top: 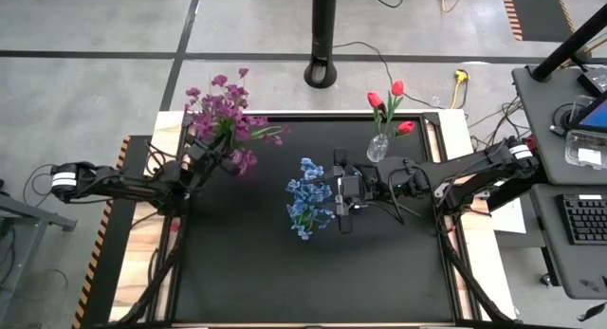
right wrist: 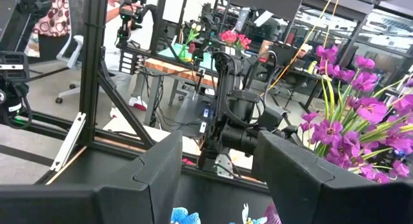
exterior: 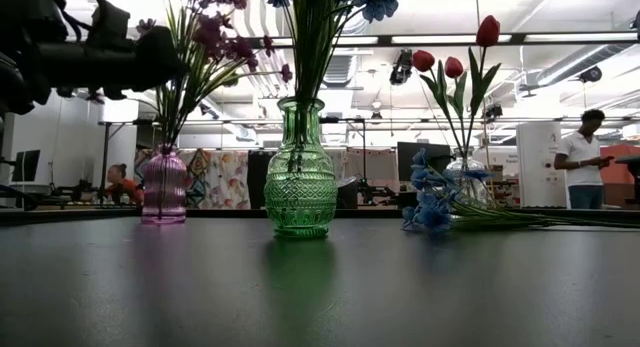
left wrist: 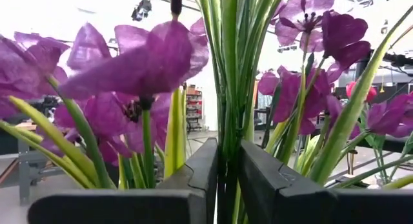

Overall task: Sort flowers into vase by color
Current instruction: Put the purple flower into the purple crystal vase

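Purple flowers (top: 226, 116) stand with their stems in a pink vase (exterior: 163, 190) at the far left. My left gripper (top: 207, 151) is shut on their stems (left wrist: 227, 88). Blue flowers (top: 308, 177) stand in a green vase (exterior: 300, 172) at mid table. Another blue flower (exterior: 430, 209) lies flat on the table, its stems (exterior: 530, 220) pointing toward the right edge. Red tulips (top: 387, 97) stand in a clear vase (exterior: 466, 179) at the far right. My right gripper (top: 332, 191) is open and empty beside the blue blossoms (right wrist: 184, 216). My left gripper pinches a bunch of the purple flowers' green stems (left wrist: 227, 140) between its two fingers (left wrist: 197, 172), below the blossoms. The fingers come level from the table's left and lie across the stems. The stems stand upright, with their lower ends in the pink vase.
The three vases stand in a row across the far half of the black mat (top: 313, 272); its near half is bare. A pole's base (top: 322, 73) stands on the floor beyond the far edge. People (exterior: 585, 157) are in the room behind.
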